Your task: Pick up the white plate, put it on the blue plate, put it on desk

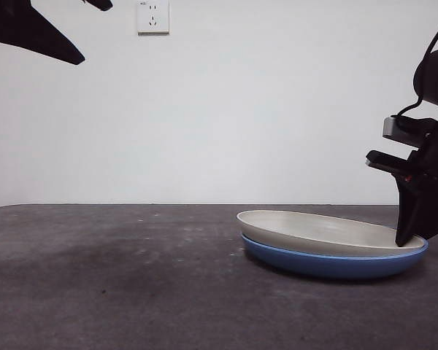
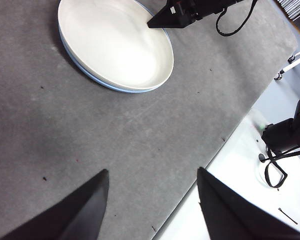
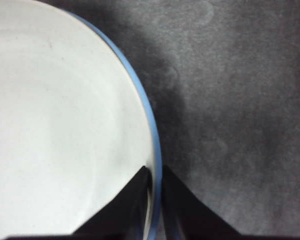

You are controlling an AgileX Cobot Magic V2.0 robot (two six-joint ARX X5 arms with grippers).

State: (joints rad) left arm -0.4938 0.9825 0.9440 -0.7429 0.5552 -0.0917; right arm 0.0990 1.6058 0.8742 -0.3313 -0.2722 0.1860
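The white plate (image 1: 321,230) lies inside the blue plate (image 1: 328,264) on the desk (image 1: 131,277) at the right, tilted slightly, its left edge a little higher. My right gripper (image 1: 407,237) comes down at the plates' right edge. In the right wrist view its jaws (image 3: 155,175) pinch the rim: one jaw inside the white plate (image 3: 60,125), the other outside the blue plate's rim (image 3: 149,115). My left gripper (image 2: 152,180) is open and empty, high above the desk (image 2: 115,140), away from the white plate (image 2: 115,45). It shows only as a black tip (image 1: 36,33) in the front view.
A wall socket (image 1: 152,16) is on the white wall behind. In the left wrist view the desk's edge (image 2: 210,165) runs beside a white floor with a black device and cables (image 2: 285,145).
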